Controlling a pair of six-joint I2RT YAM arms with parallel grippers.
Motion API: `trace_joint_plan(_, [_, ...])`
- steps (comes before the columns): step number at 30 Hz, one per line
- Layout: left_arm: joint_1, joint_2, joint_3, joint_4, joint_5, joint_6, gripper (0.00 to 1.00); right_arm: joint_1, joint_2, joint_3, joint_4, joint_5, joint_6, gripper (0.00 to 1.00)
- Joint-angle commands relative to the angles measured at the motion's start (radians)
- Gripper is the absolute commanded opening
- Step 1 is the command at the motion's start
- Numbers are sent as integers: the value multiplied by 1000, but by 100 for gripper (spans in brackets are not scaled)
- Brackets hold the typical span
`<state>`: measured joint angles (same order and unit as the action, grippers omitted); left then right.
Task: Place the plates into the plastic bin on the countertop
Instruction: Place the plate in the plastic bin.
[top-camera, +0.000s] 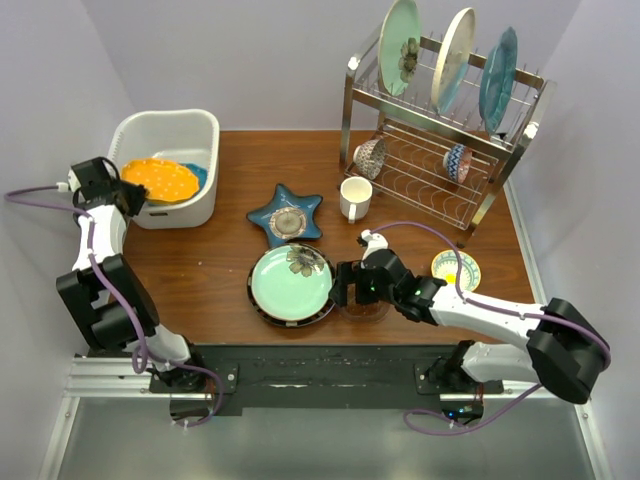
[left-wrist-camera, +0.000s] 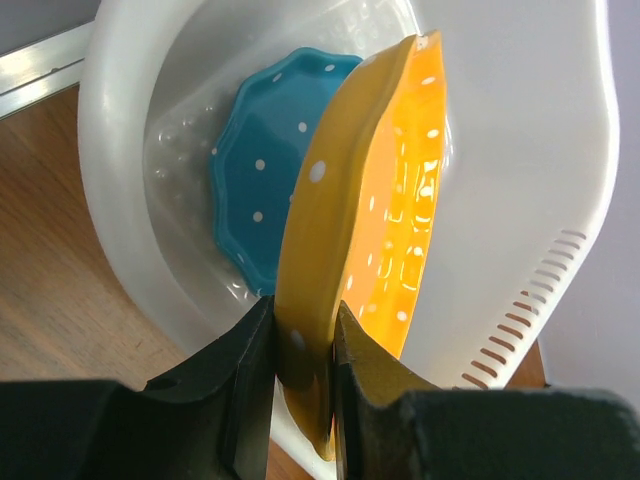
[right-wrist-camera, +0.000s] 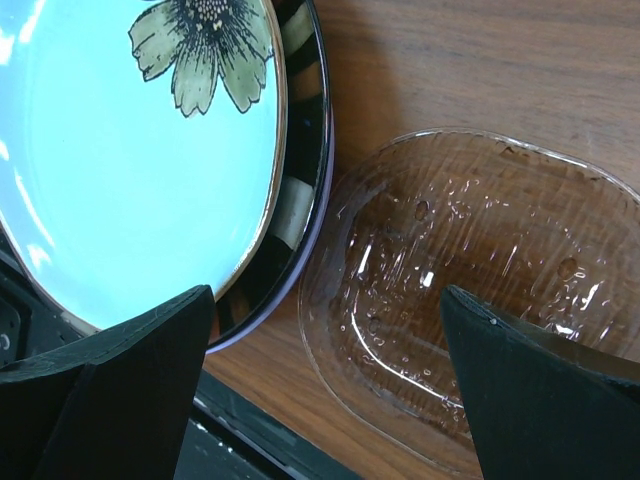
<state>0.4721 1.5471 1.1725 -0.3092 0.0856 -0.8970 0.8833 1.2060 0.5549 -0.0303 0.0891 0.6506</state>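
Note:
The white plastic bin (top-camera: 205, 130) stands at the back left of the countertop (top-camera: 230, 255). My left gripper (top-camera: 135, 203) is shut on the rim of the orange scalloped plate (top-camera: 160, 180), holding it tilted inside the bin. In the left wrist view the fingers (left-wrist-camera: 250, 360) pinch the orange plate (left-wrist-camera: 390, 200) above the blue dotted plate (left-wrist-camera: 265, 170) lying on the bin floor. My right gripper (top-camera: 350, 283) is open and empty, beside the pale green flower plate (top-camera: 290, 283), which is stacked on a black-rimmed plate (right-wrist-camera: 305, 190). The blue star dish (top-camera: 287, 215) lies at mid-table.
A clear glass dish (right-wrist-camera: 470, 290) lies under my right gripper (right-wrist-camera: 328, 300). A white cup (top-camera: 354, 198) and a small yellow-patterned bowl (top-camera: 456, 270) sit nearby. The steel wire rack (top-camera: 440, 150) at the back right holds three upright plates and two bowls.

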Motion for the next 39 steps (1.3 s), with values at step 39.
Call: trace_joint_plan(39, [-55, 191, 250, 53, 77, 191, 31, 2, 72, 74, 20, -14, -28, 99])
